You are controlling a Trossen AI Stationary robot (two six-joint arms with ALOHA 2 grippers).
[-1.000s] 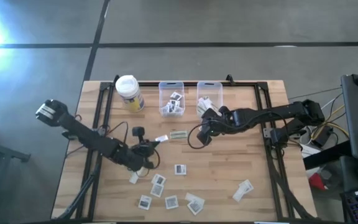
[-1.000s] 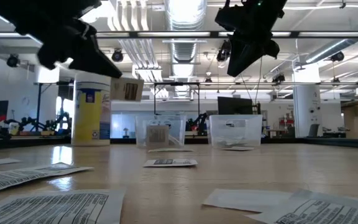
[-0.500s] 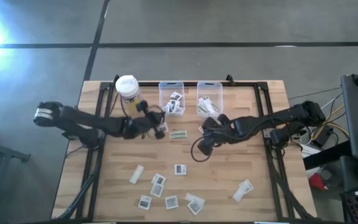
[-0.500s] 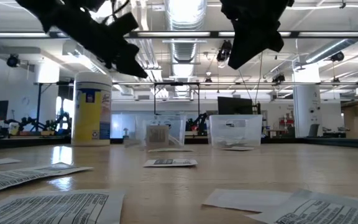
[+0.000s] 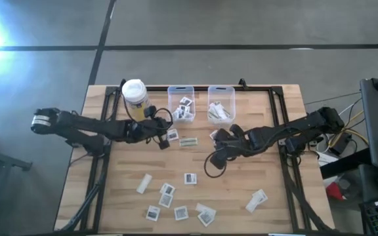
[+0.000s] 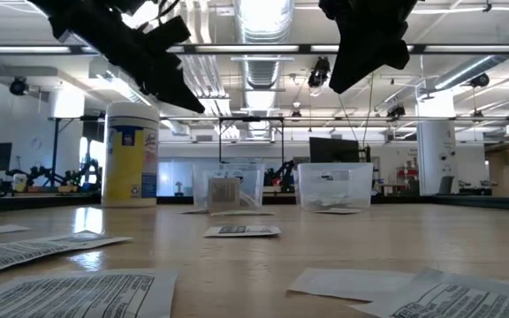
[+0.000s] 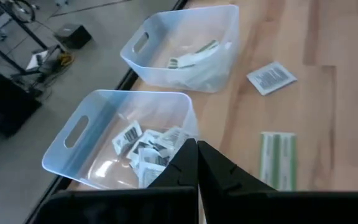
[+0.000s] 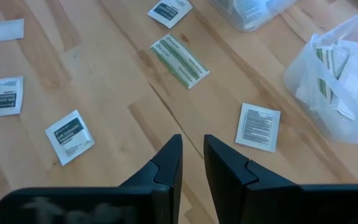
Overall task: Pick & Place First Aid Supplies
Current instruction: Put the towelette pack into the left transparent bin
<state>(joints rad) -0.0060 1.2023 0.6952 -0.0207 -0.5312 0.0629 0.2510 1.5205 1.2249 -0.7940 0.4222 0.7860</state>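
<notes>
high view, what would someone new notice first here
Most striking are the two dark arms reaching in over the wooden table, the left gripper shut beside the left clear bin and the right gripper just in front of the right clear bin. Next come the white packets scattered across the near part of the table, and the yellow container at the far left.

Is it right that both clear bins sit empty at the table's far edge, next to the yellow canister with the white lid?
Not quite. The bins are not empty: the high view shows packets lying in the left bin and the right bin, and the left wrist view shows the same. The rest holds: both stand at the far edge beside the yellow canister.
</notes>
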